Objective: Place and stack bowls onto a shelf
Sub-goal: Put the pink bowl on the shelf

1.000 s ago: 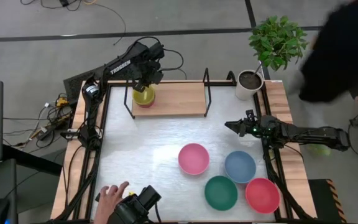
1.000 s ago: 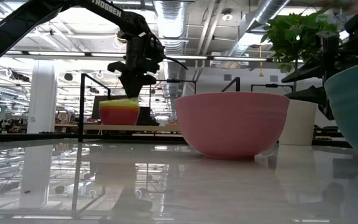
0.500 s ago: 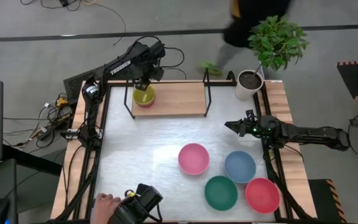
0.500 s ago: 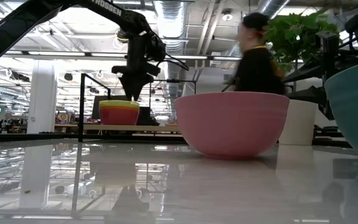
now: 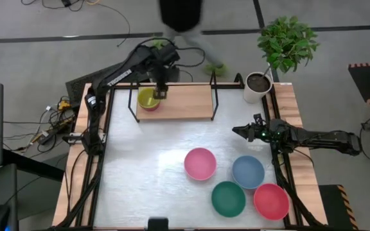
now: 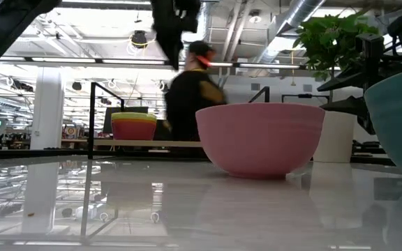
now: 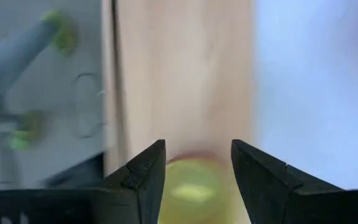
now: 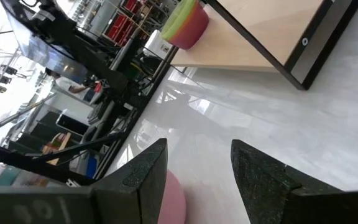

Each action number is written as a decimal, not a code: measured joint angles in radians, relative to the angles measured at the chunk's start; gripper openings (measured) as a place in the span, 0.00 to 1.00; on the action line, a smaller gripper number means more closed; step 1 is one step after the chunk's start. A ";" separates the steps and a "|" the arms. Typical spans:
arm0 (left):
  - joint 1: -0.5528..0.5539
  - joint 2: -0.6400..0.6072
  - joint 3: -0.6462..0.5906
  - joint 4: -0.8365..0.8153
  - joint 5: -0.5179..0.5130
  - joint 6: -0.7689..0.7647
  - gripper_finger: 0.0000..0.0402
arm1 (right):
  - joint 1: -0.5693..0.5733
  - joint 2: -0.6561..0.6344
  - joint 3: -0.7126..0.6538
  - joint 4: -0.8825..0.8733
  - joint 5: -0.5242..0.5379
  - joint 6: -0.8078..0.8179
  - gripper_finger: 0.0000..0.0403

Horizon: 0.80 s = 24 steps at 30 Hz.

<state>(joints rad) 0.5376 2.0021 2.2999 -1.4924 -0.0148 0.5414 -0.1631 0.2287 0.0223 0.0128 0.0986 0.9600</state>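
Note:
A stack of small bowls [image 5: 148,99], yellow on top over lime-green and red, stands on the left end of the wooden shelf [image 5: 185,102]; it also shows in the low view [image 6: 134,126]. My left gripper [image 5: 162,90] hangs open, high above the shelf just right of the stack; the stack [image 7: 194,186] shows far below between its fingers. The pink [image 5: 200,163], blue [image 5: 248,171], teal [image 5: 229,198] and larger red [image 5: 271,201] bowls sit on the white tabletop. My right gripper [image 5: 236,130] waits open at the table's right side.
A white plant pot [image 5: 258,86] with a leafy plant stands at the shelf's right end. A person [image 5: 180,16] passes beyond the table's far edge. The shelf's black posts [image 5: 213,83] rise at its corners. Bare tabletop lies between the shelf and the large bowls.
My left gripper has let go of the yellow bowl, which now rests on the stack, and has risen well above the shelf, moving slightly right. A person has walked leftward behind the table, and a hand at the near edge has withdrawn.

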 joint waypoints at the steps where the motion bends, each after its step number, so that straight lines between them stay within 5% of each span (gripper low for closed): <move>1: -0.021 -0.003 0.027 -0.011 0.034 -0.092 0.42 | 0.002 0.000 0.000 0.000 0.000 -0.001 0.50; 10: -0.203 -0.020 -0.037 0.096 0.211 -0.507 0.42 | 0.020 0.000 0.000 -0.008 0.003 -0.027 0.50; 21: -0.419 -0.017 -0.228 0.124 0.234 -0.764 0.42 | 0.020 0.000 0.001 -0.013 0.006 -0.077 0.50; 24: -0.475 -0.019 -0.227 0.139 0.156 -0.834 0.42 | 0.019 0.000 0.001 -0.013 0.006 -0.094 0.50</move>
<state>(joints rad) 0.0623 1.9831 2.0731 -1.3532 0.1413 -0.2923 -0.1436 0.2291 0.0231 -0.0006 0.1048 0.8664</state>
